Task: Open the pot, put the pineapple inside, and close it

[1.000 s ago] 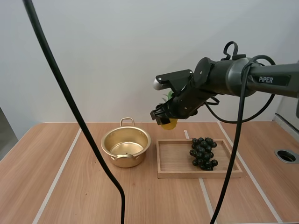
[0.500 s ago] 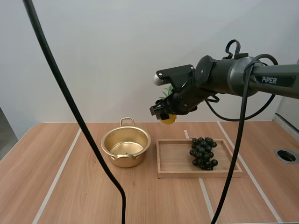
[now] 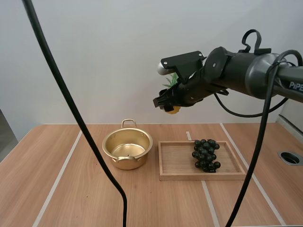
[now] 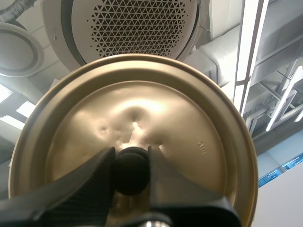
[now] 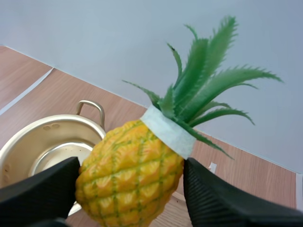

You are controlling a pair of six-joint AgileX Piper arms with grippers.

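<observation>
in the high view the right end effector [image 3: 165, 103] is hanging well above the table [image 3: 71, 189], clamped on the pineapple [image 3: 174, 110], whose green crown is pointing up and back toward the far edge. the pot [image 3: 128, 149] is sitting uncovered near the far edge, about midway between the left and right edges. it is lying below and to the left of the fruit, so the coming move is, by my reading, calling for a shift left and then a descent. the wooden tray [image 3: 161, 163] is lying just beside the pot, toward the right edge. the bunch of grapes [image 3: 206, 155] is resting in the tray's right half, well apart from the pot. bare table is stretching from the pot to the left edge, and nothing is standing between fruit and pot.

in the left wrist view the left end effector [image 4: 130, 158] is pinching the black knob [image 4: 130, 172] of the lid [image 4: 189, 127], so the right arm is the one free to deliver.

in the right wrist view the fingers [image 5: 42, 189] are squeezing the pineapple [image 5: 132, 170] across its yellow body, and its long axis is tilting, crown upward. the pot [image 5: 28, 146] is showing beyond and below the fruit, with one loop handle [image 5: 90, 109] toward the far edge. the leaves are probably needing care at the pot's rim.
</observation>
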